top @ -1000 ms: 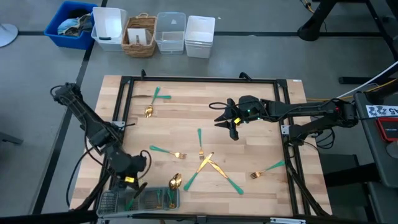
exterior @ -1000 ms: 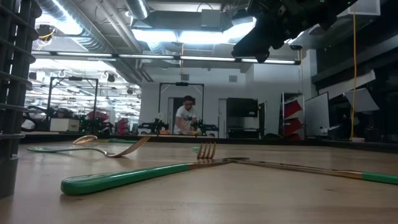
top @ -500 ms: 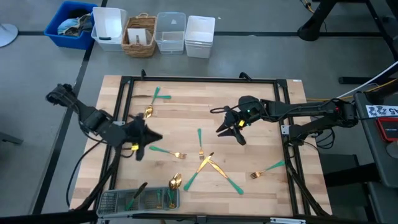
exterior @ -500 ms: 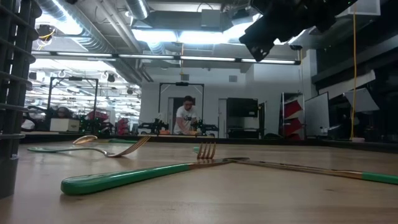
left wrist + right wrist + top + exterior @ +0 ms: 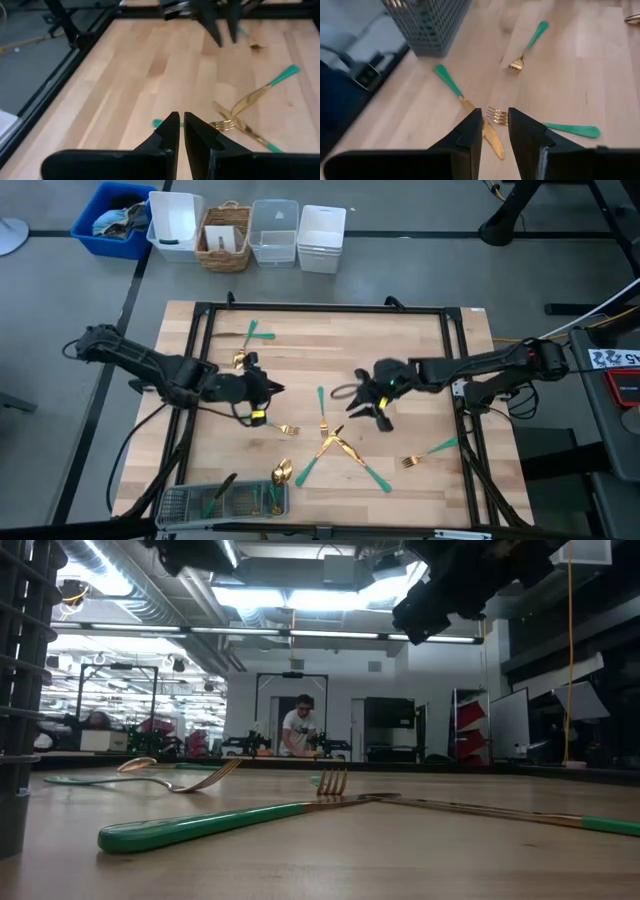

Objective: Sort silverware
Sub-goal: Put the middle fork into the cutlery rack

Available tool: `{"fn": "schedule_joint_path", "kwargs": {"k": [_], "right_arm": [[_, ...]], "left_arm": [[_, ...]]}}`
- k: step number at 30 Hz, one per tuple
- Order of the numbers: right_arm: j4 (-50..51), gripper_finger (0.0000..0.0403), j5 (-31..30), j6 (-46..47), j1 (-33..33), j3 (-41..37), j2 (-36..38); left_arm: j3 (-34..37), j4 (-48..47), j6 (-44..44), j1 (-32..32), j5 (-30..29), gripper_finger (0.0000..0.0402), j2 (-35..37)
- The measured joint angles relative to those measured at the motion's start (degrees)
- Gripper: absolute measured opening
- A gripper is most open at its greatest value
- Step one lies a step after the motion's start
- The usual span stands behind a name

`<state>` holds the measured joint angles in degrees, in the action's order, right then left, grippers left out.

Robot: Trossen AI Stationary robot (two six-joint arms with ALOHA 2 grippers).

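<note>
Several gold-headed, teal-handled pieces lie flat on the wooden table [image 5: 400, 360]. A fork [image 5: 270, 424] lies just near-side of my left gripper [image 5: 264, 392], which hovers shut above it; in the left wrist view its handle end [image 5: 157, 122] and tines [image 5: 223, 124] show on either side of that gripper [image 5: 181, 126]. My right gripper [image 5: 362, 408] hangs open above the table beside another fork [image 5: 322, 412] and two crossed knives [image 5: 338, 445]. The right wrist view shows that fork's tines [image 5: 496, 115] beyond the gap of the gripper [image 5: 495, 125].
The grey mesh tray [image 5: 182, 504] stands at the near edge with a few pieces in it. Spoons stand in it with their heads over its rim; a fork [image 5: 430, 452] lies near the right rail, two more pieces [image 5: 245, 345] at far left. Bins [image 5: 250, 230] stand beyond the table.
My left gripper has risen from the tray at the near edge and swung toward the far side and the table's middle, ending above the fork. My right gripper has moved toward the near edge, closer to the crossed knives. No piece on the table has shifted.
</note>
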<state>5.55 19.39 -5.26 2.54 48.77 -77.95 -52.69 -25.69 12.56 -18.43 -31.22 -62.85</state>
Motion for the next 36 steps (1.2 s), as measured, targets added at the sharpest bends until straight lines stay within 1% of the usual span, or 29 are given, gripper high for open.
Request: {"fn": "schedule_joint_path", "kwargs": {"k": [5,7,9,15,19,22,28,36], "right_arm": [[-3.93,0.0097,-10.94,-4.22,5.48,0.0,-5.03],[-5.64,0.0097,-14.23,-5.59,7.03,0.0,-7.5],[-7.78,0.0097,-16.04,-5.73,8.23,0.0,-10.15],[-13.92,0.0097,-16.87,-5.68,10.41,0.0,-17.3],[-17.7,0.0097,-16.92,-5.62,10.74,0.0,-20.69],[-18.75,0.0097,-16.93,-5.53,10.71,0.0,-22.58],[-19.49,0.0097,-17.76,-5.53,10.61,0.0,-24.73],[-24.81,0.0097,-17.92,-5.71,10.61,0.02,-28.93]], "left_arm": [[0.0,-0.14,-1.31,4.78,6.7,0.0009,-0.48],[0.0,-0.2,-1.33,6.29,7.45,0.0003,-0.48],[0.0,-0.22,-1.4,7.4,7.49,0.0002,-0.48],[0.0,-0.35,-2.29,9.14,7.51,0.0002,-0.48],[0.0,-0.58,-3.82,9.18,8.46,0.0003,-0.48],[0.0,-0.7,-3.93,9.18,9.7,0.0004,-0.48],[0.0,-0.77,-3.91,9.15,9.87,0.0005,-0.48],[0.0,-0.84,-3.82,9.15,9.87,0.0005,-0.65]]}}
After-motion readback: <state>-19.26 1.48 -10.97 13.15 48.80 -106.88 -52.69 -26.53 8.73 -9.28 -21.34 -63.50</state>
